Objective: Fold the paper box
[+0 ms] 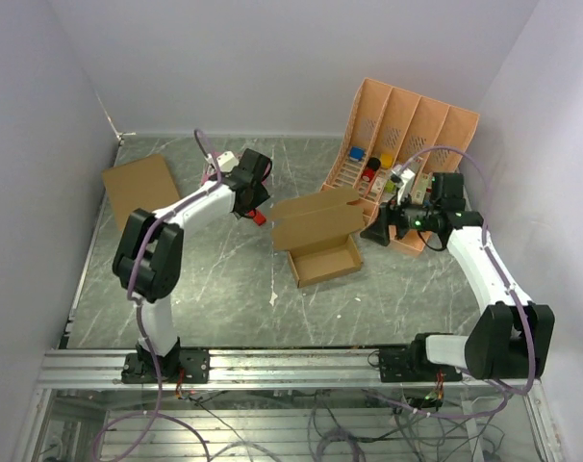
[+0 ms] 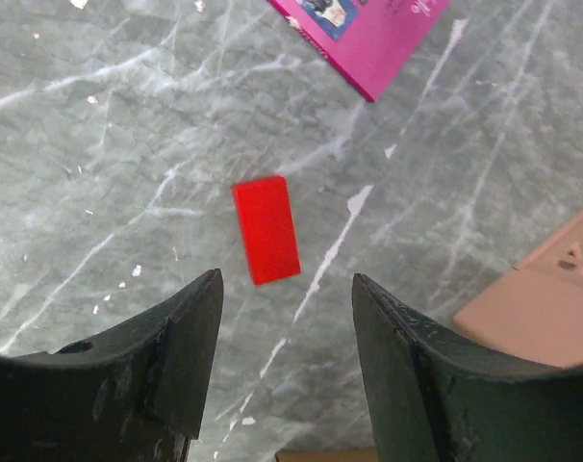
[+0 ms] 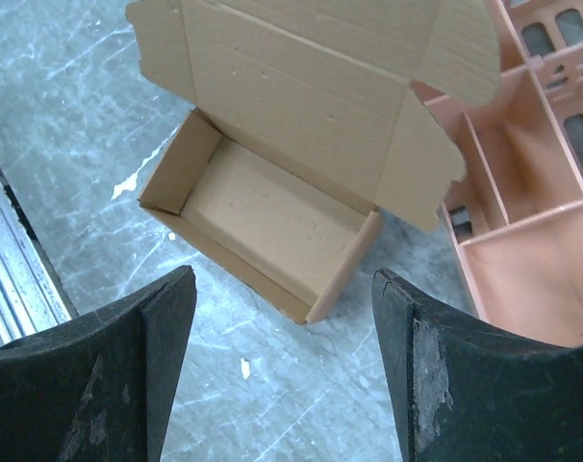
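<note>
The paper box [image 1: 326, 262] stands at the table's middle as an open shallow tray, its creased lid [image 1: 316, 219] with side tabs standing up behind it. In the right wrist view the tray [image 3: 263, 217] and raised lid [image 3: 301, 87] lie just ahead of my right gripper [image 3: 284, 279], which is open and empty. In the top view the right gripper [image 1: 376, 231] hovers at the box's right side. My left gripper [image 1: 254, 209] is open and empty left of the lid, above a small red block [image 2: 266, 229]. Its fingertips [image 2: 200, 318] stand wide apart.
An orange slotted organizer [image 1: 407, 125] with small items stands at the back right, close behind the right gripper; it also shows in the right wrist view [image 3: 532, 250]. A flat plain brown cardboard box [image 1: 140, 186] lies at the far left. A magenta card [image 2: 368, 34] lies beyond the red block.
</note>
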